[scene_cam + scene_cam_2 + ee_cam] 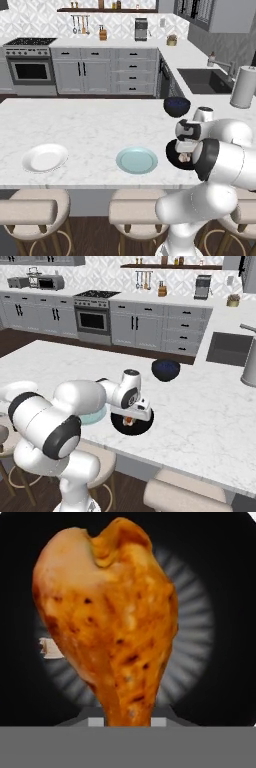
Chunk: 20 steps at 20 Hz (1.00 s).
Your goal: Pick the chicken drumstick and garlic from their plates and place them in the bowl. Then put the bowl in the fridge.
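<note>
Gripper: we see the gripper [131, 419] poised directly over the black bowl [143, 427], pinching the chicken drumstick [112, 619] by its narrow end.
Drumstick position: we find it hanging just above the bowl's inside, a small orange patch under the hand in the right base view [129, 420].
Drumstick axis: in the hand view we see its long axis lying across the gripper's line, narrow bone end at the fingertips, thick meaty end sticking out sideways over the bowl.
Bowl: we place it on the marble island counter [90, 125] near the front edge, just right of the pale blue-teal plate [136, 160]; the arm covers much of it in the left base view [172, 154].
Plates: we note the white plate [45, 157] lies well left of the teal one; both are bare.
Garlic: we see a small pale object in the bowl [50, 648], partly hidden by the drumstick; we cannot tell what it is.
Other: a smaller dark blue bowl [176, 106] sits farther back on the island.
</note>
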{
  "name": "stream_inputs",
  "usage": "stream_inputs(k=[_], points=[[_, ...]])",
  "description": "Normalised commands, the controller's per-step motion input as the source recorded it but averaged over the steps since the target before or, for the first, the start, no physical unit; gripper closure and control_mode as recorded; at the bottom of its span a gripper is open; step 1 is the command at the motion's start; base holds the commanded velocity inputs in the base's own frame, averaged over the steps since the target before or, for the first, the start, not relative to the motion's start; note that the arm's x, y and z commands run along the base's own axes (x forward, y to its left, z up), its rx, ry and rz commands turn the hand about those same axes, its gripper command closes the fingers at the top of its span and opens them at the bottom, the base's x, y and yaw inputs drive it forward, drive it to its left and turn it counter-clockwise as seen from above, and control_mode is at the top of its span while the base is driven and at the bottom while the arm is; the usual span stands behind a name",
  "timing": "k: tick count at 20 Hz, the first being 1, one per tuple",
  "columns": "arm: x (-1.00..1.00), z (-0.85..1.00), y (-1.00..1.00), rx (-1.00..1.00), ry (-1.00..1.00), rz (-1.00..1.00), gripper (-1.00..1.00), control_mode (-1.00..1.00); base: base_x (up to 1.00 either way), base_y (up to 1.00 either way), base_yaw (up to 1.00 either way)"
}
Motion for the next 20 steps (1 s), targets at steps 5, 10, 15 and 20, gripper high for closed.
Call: stream_inputs(k=[5,10,15,20], points=[[-0.23,0.02,0.0,0.0,-0.15,0.0,-1.0,-1.0,0.0,0.0,0.0],[-0.35,0.41,0.08,-0.09,-0.3,0.0,-1.0,-1.0,0.0,0.0,0.0],[-0.41,0.62,0.0,-0.03,-0.08,-0.07,-1.0,-1.0,0.0,0.0,0.0],[-0.74,0.23,-0.27,0.01,0.0,-0.18,-1.0,-1.0,0.0,0.0,0.0]])
